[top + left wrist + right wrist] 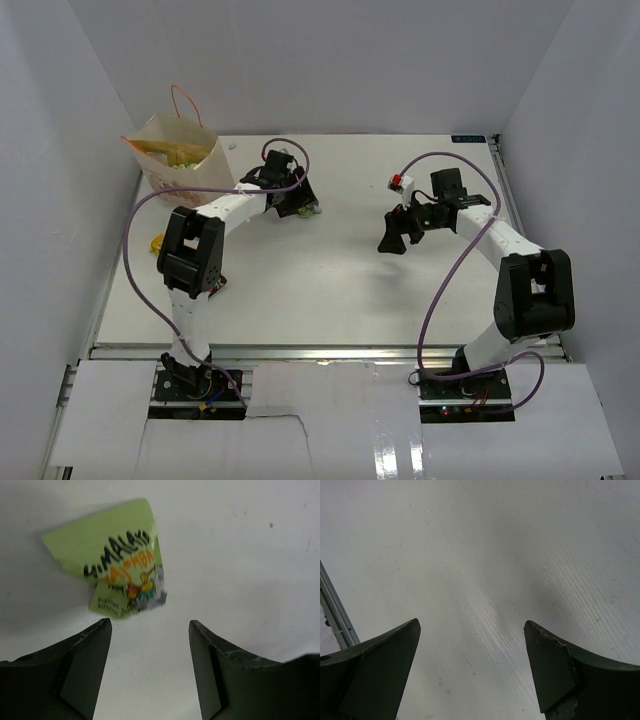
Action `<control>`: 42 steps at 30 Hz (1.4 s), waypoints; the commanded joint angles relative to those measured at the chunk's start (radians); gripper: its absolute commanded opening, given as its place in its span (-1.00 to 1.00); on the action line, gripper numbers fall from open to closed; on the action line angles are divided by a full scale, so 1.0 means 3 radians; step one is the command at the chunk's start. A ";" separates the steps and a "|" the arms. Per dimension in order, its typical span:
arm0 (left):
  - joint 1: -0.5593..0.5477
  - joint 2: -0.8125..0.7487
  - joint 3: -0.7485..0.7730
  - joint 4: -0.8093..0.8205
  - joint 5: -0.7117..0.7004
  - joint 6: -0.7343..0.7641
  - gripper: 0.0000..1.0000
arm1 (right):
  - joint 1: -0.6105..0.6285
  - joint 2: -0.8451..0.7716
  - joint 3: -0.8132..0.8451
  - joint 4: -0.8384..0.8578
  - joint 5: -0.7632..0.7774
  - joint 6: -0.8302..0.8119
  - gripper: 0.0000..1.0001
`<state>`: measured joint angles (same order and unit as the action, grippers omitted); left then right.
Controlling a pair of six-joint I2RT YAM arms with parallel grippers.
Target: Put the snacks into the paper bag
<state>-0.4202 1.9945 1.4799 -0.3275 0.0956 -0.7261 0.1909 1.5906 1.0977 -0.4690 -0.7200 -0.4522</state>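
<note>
The cream paper bag (182, 160) with red string handles stands at the table's back left, and a yellow-orange chip bag (178, 152) shows inside its open top. A green packet (115, 560) with black and orange print lies flat on the table just beyond my left gripper (150, 622), nearer its left finger. That gripper is open and empty. In the top view the green packet (311, 210) peeks out beside the left gripper (297, 205). A yellow packet (155, 243) lies by the table's left edge. My right gripper (392, 240) is open and empty over bare table (472, 622).
White walls enclose the table on three sides. A small red and white piece (400, 182) sits by the right arm's purple cable. The table's metal edge rail (332, 610) shows at the left of the right wrist view.
</note>
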 commanded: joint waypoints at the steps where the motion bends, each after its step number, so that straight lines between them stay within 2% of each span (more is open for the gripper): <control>1: 0.0000 0.0233 0.0583 -0.0007 -0.0267 0.0017 0.47 | -0.0043 -0.0188 -0.0074 -0.0011 0.0033 -0.0016 0.80; 4: 0.0000 0.0509 0.0910 -0.0293 -0.0456 -0.0044 0.46 | -0.0079 -0.0234 -0.0151 -0.0011 0.0058 -0.0026 0.81; 10: 0.0000 0.0837 0.1167 -0.0759 -0.0651 -0.0111 0.41 | -0.0130 -0.0219 -0.0182 -0.0006 0.0038 -0.0032 0.81; 17: 0.0000 0.1026 0.1397 -0.1065 -0.0687 -0.0029 0.23 | -0.0140 -0.0138 -0.0105 -0.0006 -0.0013 -0.0011 0.80; 20: 0.0000 0.1093 0.1555 -0.1188 -0.0743 0.0119 0.03 | -0.0140 -0.0122 -0.0085 -0.0001 -0.0024 -0.0001 0.80; 21: 0.0000 0.1093 0.1556 -0.1199 -0.0768 0.0145 -0.12 | -0.0140 -0.0122 -0.0080 -0.0001 -0.0024 0.0004 0.80; 24: 0.0000 0.1052 0.1551 -0.1194 -0.0809 0.0227 -0.33 | -0.0140 -0.0127 -0.0085 -0.0006 -0.0029 0.0009 0.80; 25: 0.0000 0.1027 0.1556 -0.1189 -0.0814 0.0242 -0.49 | -0.0140 -0.0137 -0.0085 -0.0006 -0.0029 0.0009 0.80; 26: 0.0000 0.1001 0.1561 -0.1184 -0.0815 0.0268 -0.53 | -0.0140 -0.0148 -0.0090 -0.0006 -0.0029 0.0009 0.80; 32: 0.0000 0.0394 0.1515 -0.1056 -0.0677 0.0406 -0.67 | -0.0140 -0.0229 -0.0121 -0.0006 -0.0008 -0.0001 0.80; 36: 0.0035 -0.0337 0.1331 -0.1041 -0.0646 0.0365 -0.70 | -0.0140 -0.0270 -0.0126 -0.0001 0.0007 -0.0037 0.80; 37: 0.0061 -0.0673 0.1194 -0.1046 -0.0651 0.0284 -0.71 | -0.0140 -0.0270 -0.0131 0.0004 0.0002 -0.0042 0.80; 40: 0.0326 -0.1186 0.0958 -0.1071 -0.0620 0.0079 -0.76 | -0.0140 -0.0265 -0.0151 0.0045 0.0002 -0.0047 0.80; 42: 0.0709 -0.1631 0.0789 -0.1097 -0.0519 -0.0095 -0.78 | -0.0140 -0.0245 -0.0156 0.0075 -0.0013 -0.0047 0.80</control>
<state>-0.3450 1.7031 1.7592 -0.6483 -0.0738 -0.6788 0.1516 1.5444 1.0470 -0.4698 -0.7071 -0.4538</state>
